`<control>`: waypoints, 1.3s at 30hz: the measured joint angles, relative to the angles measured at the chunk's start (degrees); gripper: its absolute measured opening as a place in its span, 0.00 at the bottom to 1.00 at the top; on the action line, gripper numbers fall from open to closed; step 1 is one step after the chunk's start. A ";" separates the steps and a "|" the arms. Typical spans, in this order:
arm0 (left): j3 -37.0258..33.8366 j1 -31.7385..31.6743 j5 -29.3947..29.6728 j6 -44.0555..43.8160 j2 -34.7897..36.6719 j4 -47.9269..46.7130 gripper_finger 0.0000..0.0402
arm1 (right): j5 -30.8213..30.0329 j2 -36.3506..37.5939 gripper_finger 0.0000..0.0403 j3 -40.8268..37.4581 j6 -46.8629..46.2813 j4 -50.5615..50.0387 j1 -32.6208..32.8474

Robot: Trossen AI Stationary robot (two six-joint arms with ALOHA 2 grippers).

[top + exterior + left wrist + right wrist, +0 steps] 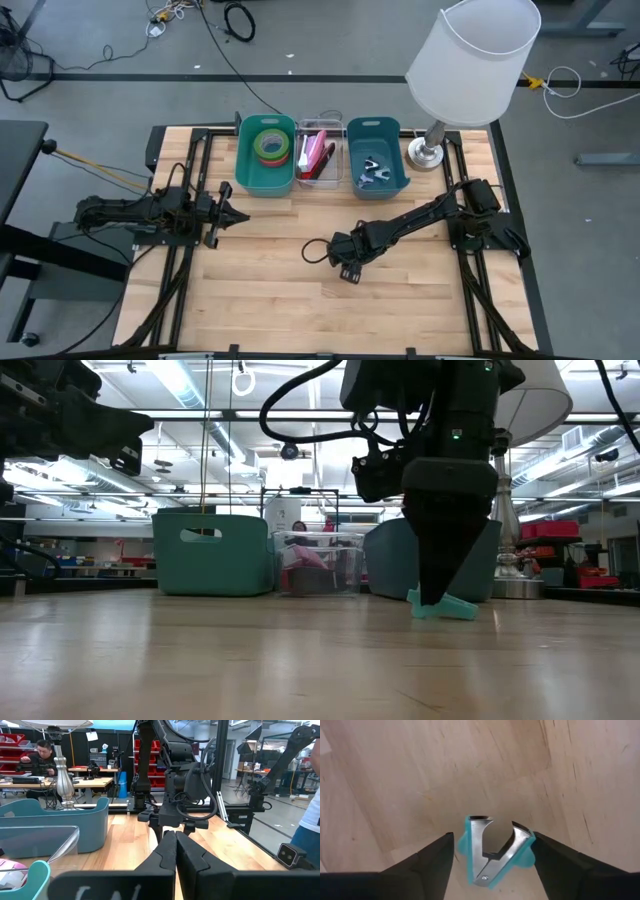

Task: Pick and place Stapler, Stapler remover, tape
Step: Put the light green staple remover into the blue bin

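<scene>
1. The right hand (341,262) stood low over the worktop (270,290) in the lower middle of the high view, pointing straight down. In the right wrist view its two fingers (427,860) flanked a teal staple remover (492,852) lying flat on the wood, with a gap showing on each side.
2. The fingers stood partly open around the remover and did not appear to press on it yet; in the low view the tool (445,605) lay on the worktop at the fingertips, so I judged nothing was held.
3. The left hand (225,212) waited at the left of the high view, fingers (167,855) pressed together and empty.
4. Three bins stood in a row at the upper middle of the high view: a teal bin (265,155) with rolls of tape (270,145), a clear bin (320,155) with what looked like a pink stapler (318,158), though it was too small to be sure, and a blue-grey bin (378,158) with other metal removers.
5. The step in hand seemed to be the grasp of the staple remover. The next move would call for closing squarely on the teal grips, lifting clear, then carrying it up the frame to the blue-grey bin.
6. The remover was low and splayed, so a skewed pinch might make it slip or pivot.
</scene>
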State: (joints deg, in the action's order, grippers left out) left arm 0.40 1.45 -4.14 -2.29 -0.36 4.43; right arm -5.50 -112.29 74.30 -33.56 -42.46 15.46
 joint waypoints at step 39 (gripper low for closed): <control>-0.01 0.02 0.00 0.00 0.00 0.01 0.01 | 0.46 5.47 0.32 0.00 3.15 -0.27 -0.32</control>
State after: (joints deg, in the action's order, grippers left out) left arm 0.39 1.48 -4.14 -2.30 -0.36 4.44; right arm -5.04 -106.82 74.30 -30.41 -42.73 15.14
